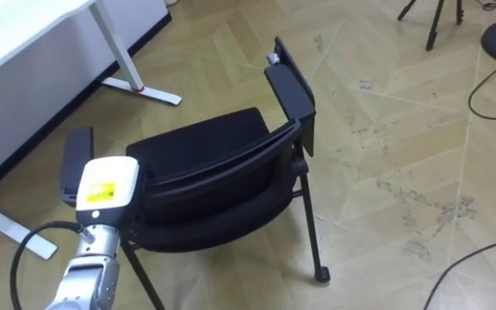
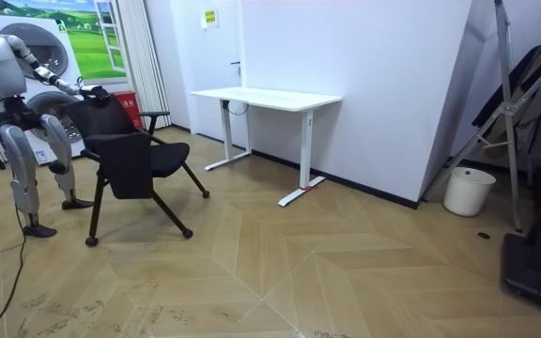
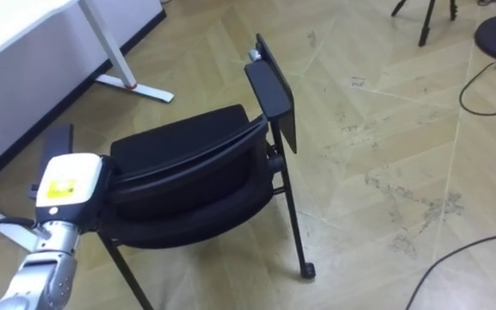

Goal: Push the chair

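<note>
The white counter (image 1: 20,30) stands by the wall, and the black chair (image 1: 205,146), with padded seat, flat armrests and thin wheeled legs, stands on the wood floor (image 1: 386,129) close before me, near that counter. My left hand (image 1: 120,172) is at the backrest's top edge with its fingers hidden, so I cannot tell their hold. The yellow label (image 1: 99,192) on its back has print too small to read.

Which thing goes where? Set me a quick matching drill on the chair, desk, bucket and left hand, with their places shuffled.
Things: 1 chair; 2 desk; 3 bucket; 4 left hand.
Places: A at the room view's right, far from the robot; B at the top of the chair's back; C directly before the robot; D on the robot's left, with a white top.
Pairs: 1-C; 2-D; 3-A; 4-B.
</note>
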